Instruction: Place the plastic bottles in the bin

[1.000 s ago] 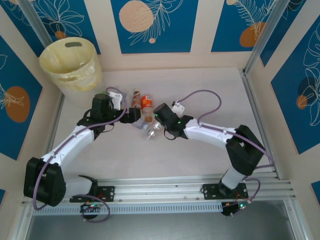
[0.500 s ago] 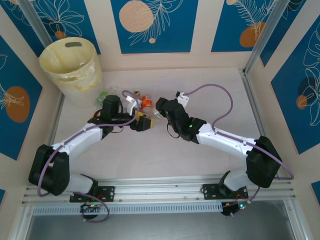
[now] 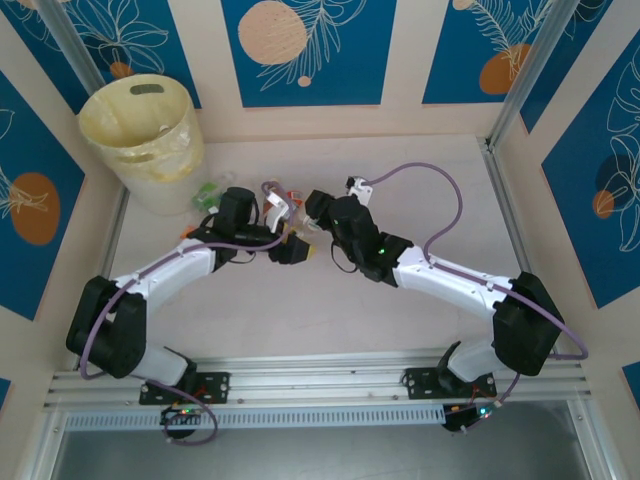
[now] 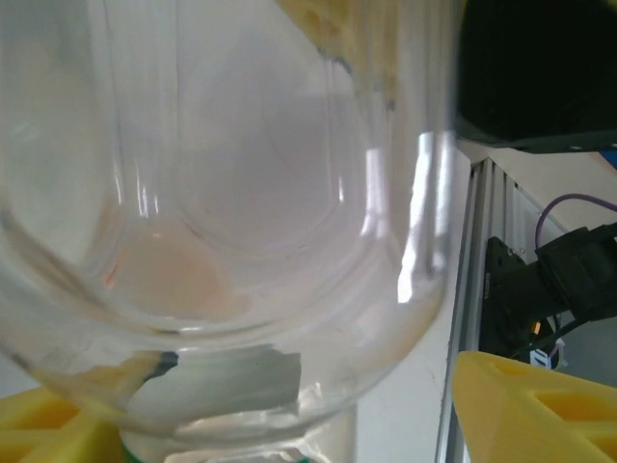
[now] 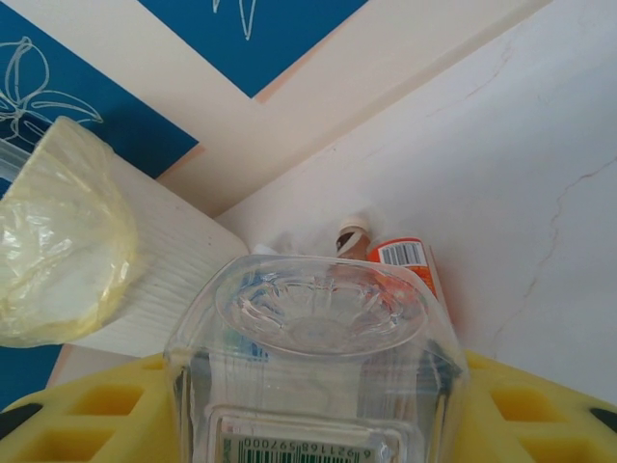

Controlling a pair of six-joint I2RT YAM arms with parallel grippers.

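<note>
Pale marbled tabletop (image 3: 330, 330), blue leaf-print wall panels (image 3: 300, 50) around. From above, the bin (image 3: 160, 160) stands well off to the left of both pincers, with a green bottle (image 3: 207, 193) just beside its base. Up close, my left pincer (image 4: 289, 424) is closing on a clear bottle (image 4: 241, 193) between yellow pads (image 4: 540, 410). My right pincer (image 5: 318, 424) is clamped on the same barcode bottle (image 5: 318, 318), its moulded base pointing away. Just beyond that, an orange-labelled bottle (image 5: 407, 256) lies on the table.

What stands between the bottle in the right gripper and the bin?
In the top view, the left arm's wrist, its fingers closing on that same bottle, lies roughly across the straight line from the clear bottle to the bin.
</note>
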